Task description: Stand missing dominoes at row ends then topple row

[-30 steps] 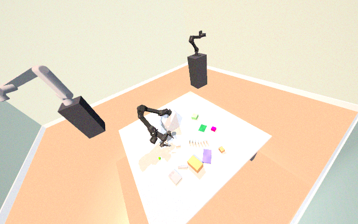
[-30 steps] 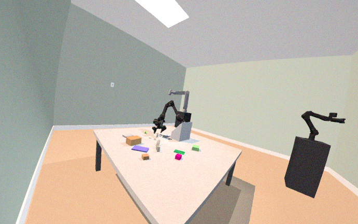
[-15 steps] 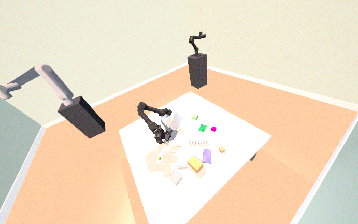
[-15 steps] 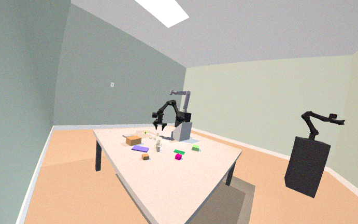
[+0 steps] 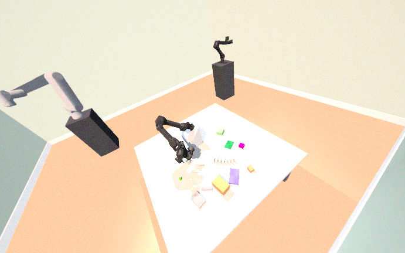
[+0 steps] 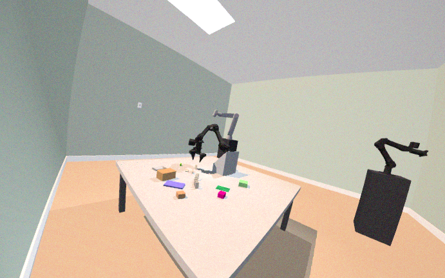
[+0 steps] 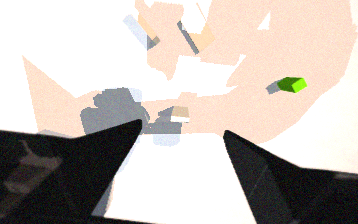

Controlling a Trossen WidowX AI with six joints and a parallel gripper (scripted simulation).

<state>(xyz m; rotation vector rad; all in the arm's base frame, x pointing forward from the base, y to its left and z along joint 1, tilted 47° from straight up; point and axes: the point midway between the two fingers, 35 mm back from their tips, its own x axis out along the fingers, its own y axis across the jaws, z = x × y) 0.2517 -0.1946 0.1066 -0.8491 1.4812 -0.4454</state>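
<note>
Orange box [image 5: 220, 184] [image 6: 165, 174], inside unseen, sits beside a purple slab [image 5: 234, 176] [image 6: 174, 184]; tool [image 5: 185, 158] [image 6: 197, 159] [image 7: 182, 128] gapes wide.

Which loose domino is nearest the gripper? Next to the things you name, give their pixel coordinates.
The pale domino [image 5: 189, 163] [image 6: 196, 166] [image 7: 180, 112]: it alone appears just beyond the gap between the open gripper's [image 5: 186, 159] [image 6: 197, 160] [image 7: 184, 127] fingertips in the wrist view.

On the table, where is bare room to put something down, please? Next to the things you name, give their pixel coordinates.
Free: between the purple block [image 5: 234, 176] [image 6: 174, 184] and the orange cube [image 5: 250, 168] [image 6: 180, 195]. Also between the standing row [image 5: 225, 161] [image 6: 196, 181] and the green sheet [image 5: 228, 144] [image 6: 223, 188]. Crowded: beneath the end effector [image 5: 184, 156] [image 6: 197, 160] [image 7: 182, 128], among loose dominoes.
</note>
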